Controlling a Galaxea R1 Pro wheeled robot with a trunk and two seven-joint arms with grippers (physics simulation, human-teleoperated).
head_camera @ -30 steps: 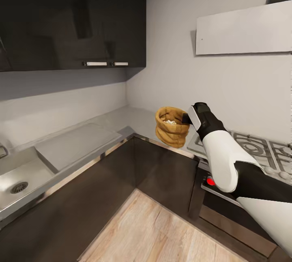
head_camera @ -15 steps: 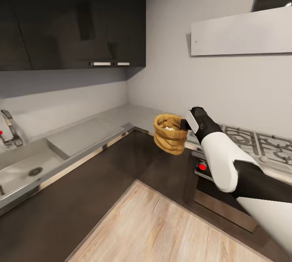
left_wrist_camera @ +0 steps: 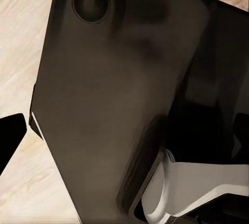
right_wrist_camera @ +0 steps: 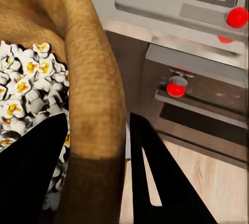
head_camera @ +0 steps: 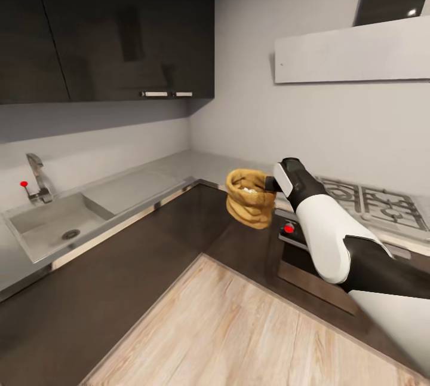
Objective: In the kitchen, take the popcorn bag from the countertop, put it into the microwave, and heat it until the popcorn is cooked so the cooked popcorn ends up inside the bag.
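Note:
The tan burlap popcorn bag hangs in the air in front of the corner of the grey countertop, held by its rolled rim. My right gripper is shut on that rim. In the right wrist view the rim runs between the two dark fingers, and white popped popcorn lies inside the bag. The left wrist view shows a dark panel of my own body and a dark fingertip at the edge; the left gripper's state does not show. The microwave is out of view.
A sink with a tap is set in the counter at the left. A gas hob sits at the right over a built-in oven with red knobs. Dark wall cabinets hang above; light wooden floor lies below.
The camera has swung and pulled back: the sink and tap have come further into view and the hob has slid left. The bag stays held in my right gripper.

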